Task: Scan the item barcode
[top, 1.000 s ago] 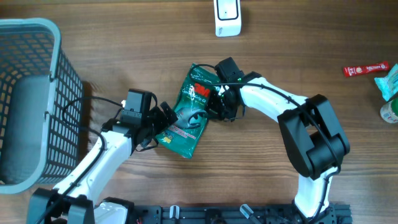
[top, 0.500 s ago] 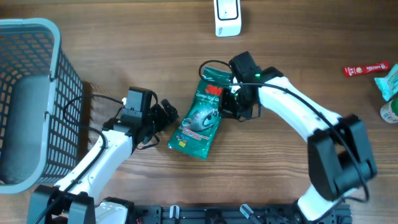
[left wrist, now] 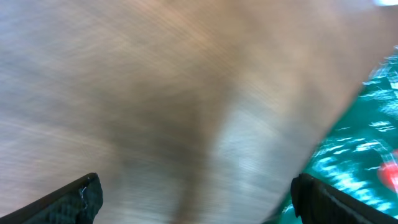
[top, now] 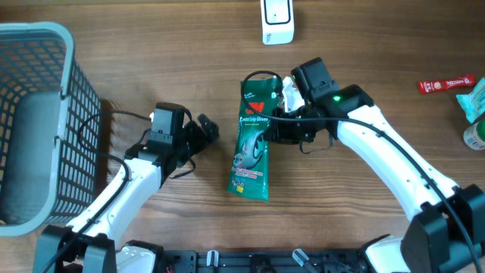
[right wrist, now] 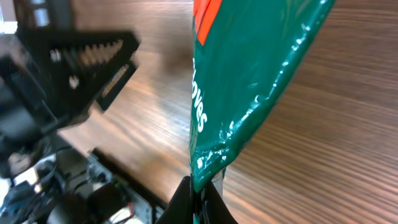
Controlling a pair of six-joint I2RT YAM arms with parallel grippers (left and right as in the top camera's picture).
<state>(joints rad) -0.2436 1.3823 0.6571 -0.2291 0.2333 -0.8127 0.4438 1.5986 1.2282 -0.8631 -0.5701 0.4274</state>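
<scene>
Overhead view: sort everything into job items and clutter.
Job: green packet; right end effector holding it; white device, likely the scanner.
Clutter: basket; red bar; teal pack.

1. Left wrist view: table blurred. Table (left wrist: 155, 93) grain smeared; packet (left wrist: 367, 155) cut by the right edge, print unreadable.
2. Overhead: basket (top: 72, 68) cut by the left edge, scanner (top: 276, 23) by the top edge.
3. Right wrist view: packet runs off the top; barcode not discernible.

Green packet (top: 254, 144) swung straight — carried right (away from left arm (top: 129, 186)).
</scene>
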